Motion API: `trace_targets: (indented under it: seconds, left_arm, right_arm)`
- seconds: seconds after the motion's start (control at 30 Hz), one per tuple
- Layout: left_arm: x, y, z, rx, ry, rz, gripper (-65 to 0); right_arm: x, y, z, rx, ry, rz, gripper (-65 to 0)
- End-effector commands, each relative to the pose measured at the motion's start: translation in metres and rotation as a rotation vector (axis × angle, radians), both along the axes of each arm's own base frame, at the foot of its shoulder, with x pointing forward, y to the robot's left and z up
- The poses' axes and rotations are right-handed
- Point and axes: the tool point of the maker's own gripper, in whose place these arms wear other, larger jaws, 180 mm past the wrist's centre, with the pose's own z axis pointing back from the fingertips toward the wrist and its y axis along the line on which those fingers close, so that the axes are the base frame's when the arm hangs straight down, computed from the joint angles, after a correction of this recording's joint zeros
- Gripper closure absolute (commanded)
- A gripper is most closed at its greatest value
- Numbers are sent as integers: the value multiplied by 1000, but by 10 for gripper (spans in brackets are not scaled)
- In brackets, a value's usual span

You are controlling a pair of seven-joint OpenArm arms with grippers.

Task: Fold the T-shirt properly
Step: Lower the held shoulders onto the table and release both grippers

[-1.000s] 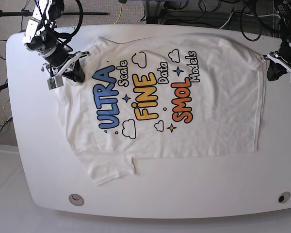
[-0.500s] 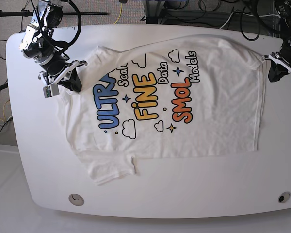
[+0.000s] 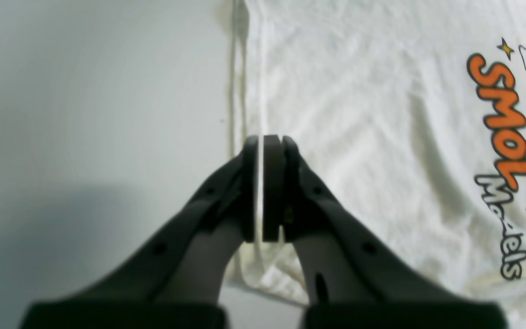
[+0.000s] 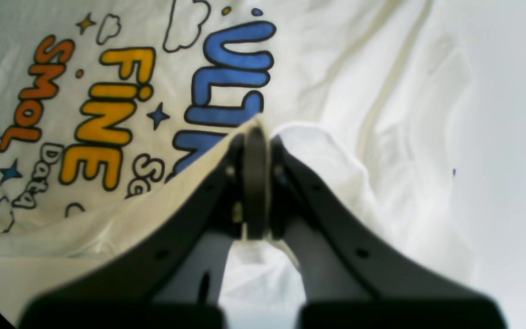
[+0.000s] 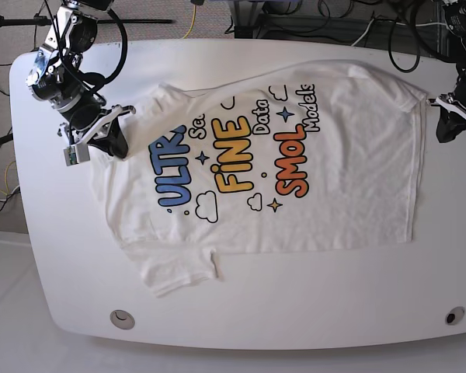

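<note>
Left wrist cam: left gripper (image 3: 263,187) is shut and empty above the hem edge of the T-shirt (image 3: 381,137); right wrist cam: right gripper (image 4: 255,183) is clamped on a lifted fold by the blue lettering; base cam: shirt's spread print-up on the white table (image 5: 311,303), held only by the right gripper.

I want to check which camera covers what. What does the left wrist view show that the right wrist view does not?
Only the left wrist view: the left gripper shut and empty above the hem of the large white printed cotton T-shirt, beside bare white table. Only the right wrist view: the right gripper shut on lifted fabric, and the blue "ULTRA" lettering. Both: orange "SMOL" lettering.
</note>
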Motion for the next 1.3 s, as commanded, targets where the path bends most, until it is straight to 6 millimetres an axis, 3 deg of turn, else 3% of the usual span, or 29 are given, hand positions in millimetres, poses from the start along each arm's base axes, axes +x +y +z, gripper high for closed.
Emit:
trace_targets:
  seconds: [0.0,0.13,0.2,0.4,0.47,0.53,0.67,0.73,0.87,0.93,1.03,1.07,1.27]
  left_arm:
    - [10,5,21,17,-67,-10,0]
    - [12,10,25,25,-75,-8,0]
    - [15,11,31,18,-83,-17,-34]
    - [12,16,32,23,-72,-19,-320]
    - [12,18,31,19,-68,-16,-379]
    - [11,22,24,11,-36,-3,-371]
    - [13,25,14,-18,-12,11,-255]
    - [15,25,10,-32,-2,16,-234]
    - [23,24,-2,-76,12,21,-231]
    - [26,21,-20,-134,37,36,-216]
    - [30,18,-31,-168,54,38,-242]
    - [24,4,-46,-198,94,38,-228]
    - [29,-9,-49,-231,84,36,-228]
  right_arm:
    - [12,-1,19,6,-74,7,0]
    - [13,0,20,4,-76,10,0]
    - [10,1,17,6,-73,10,-4]
    - [10,2,17,8,-74,11,-125]
    - [8,2,16,7,-71,10,-161]
    - [6,0,14,6,-63,5,-209]
    - [3,1,11,10,-56,4,-198]
    - [2,1,10,13,-53,4,-186]
    - [1,2,9,14,-50,3,-169]
    - [4,1,11,8,-57,6,-147]
    - [5,1,12,7,-59,6,-123]
    - [-8,14,-11,52,21,2,-136]
    - [-7,19,-15,74,28,-5,-136]
